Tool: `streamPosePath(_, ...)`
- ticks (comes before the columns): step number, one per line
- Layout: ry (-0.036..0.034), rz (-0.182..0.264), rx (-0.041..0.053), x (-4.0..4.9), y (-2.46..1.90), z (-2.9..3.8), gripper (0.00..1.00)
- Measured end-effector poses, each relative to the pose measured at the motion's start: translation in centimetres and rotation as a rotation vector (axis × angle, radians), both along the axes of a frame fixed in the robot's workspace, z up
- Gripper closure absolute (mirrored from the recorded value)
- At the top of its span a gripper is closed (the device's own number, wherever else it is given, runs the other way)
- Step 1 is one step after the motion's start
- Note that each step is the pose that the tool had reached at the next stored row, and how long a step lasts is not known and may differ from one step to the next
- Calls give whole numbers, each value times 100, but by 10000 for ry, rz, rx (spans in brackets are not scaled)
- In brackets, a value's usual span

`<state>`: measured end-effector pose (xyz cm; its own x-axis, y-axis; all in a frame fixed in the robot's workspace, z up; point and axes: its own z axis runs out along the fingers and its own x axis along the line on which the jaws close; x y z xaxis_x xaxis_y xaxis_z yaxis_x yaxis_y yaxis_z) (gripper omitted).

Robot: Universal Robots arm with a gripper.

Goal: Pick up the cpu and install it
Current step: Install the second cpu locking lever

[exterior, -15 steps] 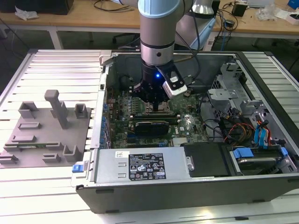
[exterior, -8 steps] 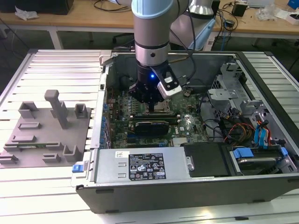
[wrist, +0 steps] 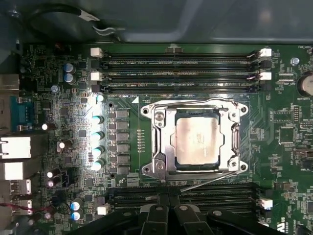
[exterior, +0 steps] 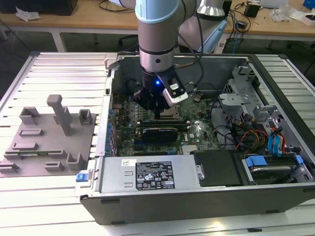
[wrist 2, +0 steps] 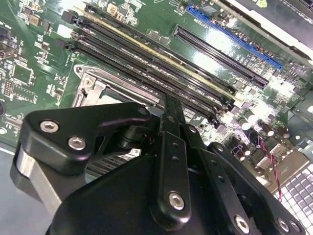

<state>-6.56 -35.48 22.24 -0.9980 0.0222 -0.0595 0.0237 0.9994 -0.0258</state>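
Cpu (wrist: 198, 141) seated in socket (wrist: 161, 142); edges hidden under frame.

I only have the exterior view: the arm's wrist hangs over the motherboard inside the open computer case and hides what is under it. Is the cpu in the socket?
Observer: Yes. In the first wrist view the cpu lies flat inside the metal-framed socket, silvery top up.
Operator: Is the gripper touching it?
Observer: No. The gripper sits apart from the cpu, beyond the socket's edge.
Operator: What flanks the socket?
Observer: Long memory slots run along two sides. Whether the socket's lever is latched, I cannot tell.
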Motion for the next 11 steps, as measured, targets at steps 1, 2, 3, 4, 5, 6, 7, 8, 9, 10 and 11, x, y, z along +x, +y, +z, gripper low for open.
streamPosePath(1,0,-2,12,0,0,-7,89)
streamPosePath(2,-1,-3,16,0,0,-17,89)
streamPosePath(3,-1,-2,19,0,0,-26,89)
streamPosePath(4,-1,-1,28,-1,0,-40,89)
streamPosePath(5,-1,0,40,-4,0,-46,89)
streamPosePath(6,0,0,101,-11,-1,-58,89)
streamPosePath(7,0,-1,187,-17,-4,-60,89)
streamPosePath(8,-1,-2,249,-21,-10,-62,89)
streamPosePath(9,-1,-2,328,-31,-24,-64,89)
streamPosePath(10,-1,-1,376,-40,-41,-66,89)
streamPosePath(11,-1,-1,410,-47,-54,-68,89)
